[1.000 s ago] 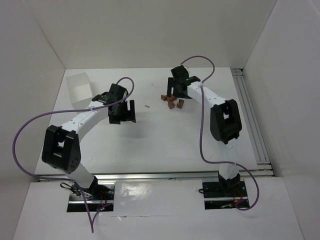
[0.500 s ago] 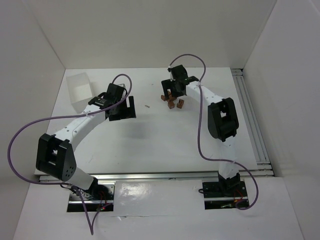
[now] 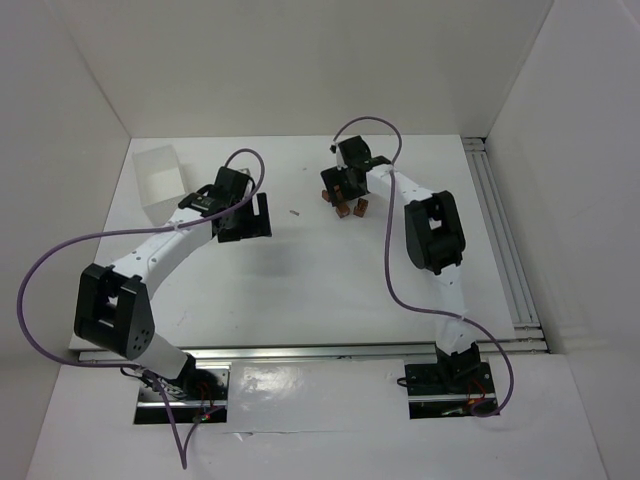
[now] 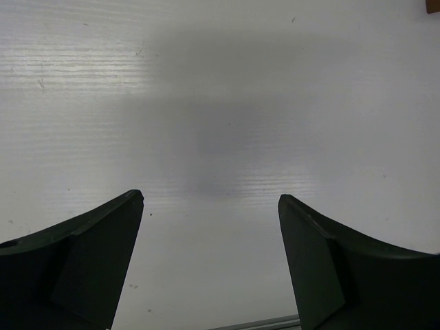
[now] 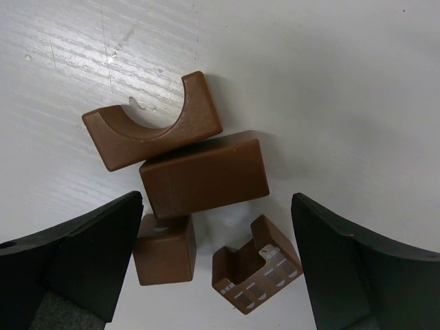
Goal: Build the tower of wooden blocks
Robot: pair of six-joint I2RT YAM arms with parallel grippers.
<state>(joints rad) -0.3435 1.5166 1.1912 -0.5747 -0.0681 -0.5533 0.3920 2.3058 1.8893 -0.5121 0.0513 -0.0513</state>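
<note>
Several reddish-brown wood blocks lie loose in a cluster on the white table (image 3: 300, 270), with no tower standing. The right wrist view shows an arch block (image 5: 152, 124), a rectangular block (image 5: 205, 175), a small cube (image 5: 165, 249) and a notched block (image 5: 256, 273). My right gripper (image 5: 216, 203) is open and hovers right above them, its fingers either side of the cube and the notched block. From above, it (image 3: 338, 183) hides part of the cluster (image 3: 345, 207). My left gripper (image 4: 210, 198) is open and empty over bare table, left of the blocks (image 3: 256, 214).
A white plastic tray (image 3: 160, 180) stands at the far left of the table. A tiny grey scrap (image 3: 295, 212) lies between the grippers. A metal rail (image 3: 505, 240) runs along the right edge. White walls enclose the table.
My right gripper has moved left and slightly toward the front, coming over the block cluster. My left arm shifted a little to the left early on, then stayed still.
</note>
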